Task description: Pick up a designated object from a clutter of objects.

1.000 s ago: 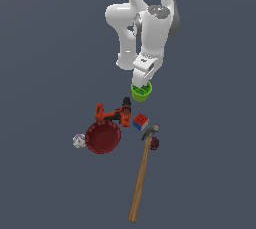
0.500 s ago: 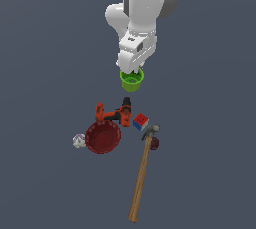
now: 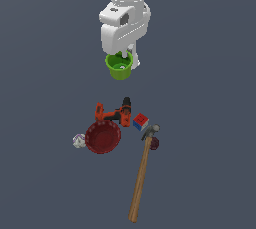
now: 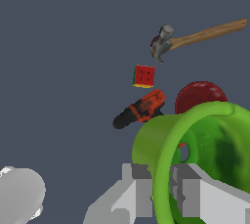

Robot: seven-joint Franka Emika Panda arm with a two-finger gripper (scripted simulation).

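The lime-green cup [image 3: 119, 67] hangs in the air well above the clutter, tilted, with my gripper [image 3: 124, 58] shut on its rim. In the wrist view the cup [image 4: 205, 154] fills the near field, one grey finger [image 4: 134, 193] outside its wall and the other finger [image 4: 205, 198] inside. Below lie the red bowl [image 3: 103, 137], the orange-black drill [image 3: 115, 112], the multicoloured cube [image 3: 140, 121], the hammer [image 3: 142, 173], a dark-red lump [image 3: 155, 143] and a white-purple ball [image 3: 78, 141].
The clutter sits together on a flat dark grey floor [image 3: 210, 123]. The hammer's wooden handle [image 4: 210, 32] stretches away from the pile. The drill [image 4: 140, 109] and cube [image 4: 144, 76] lie beside the bowl [image 4: 200, 96].
The gripper has risen with the cup, lifting it farther from the pile and toward the exterior view's left. The clutter on the floor has stayed put.
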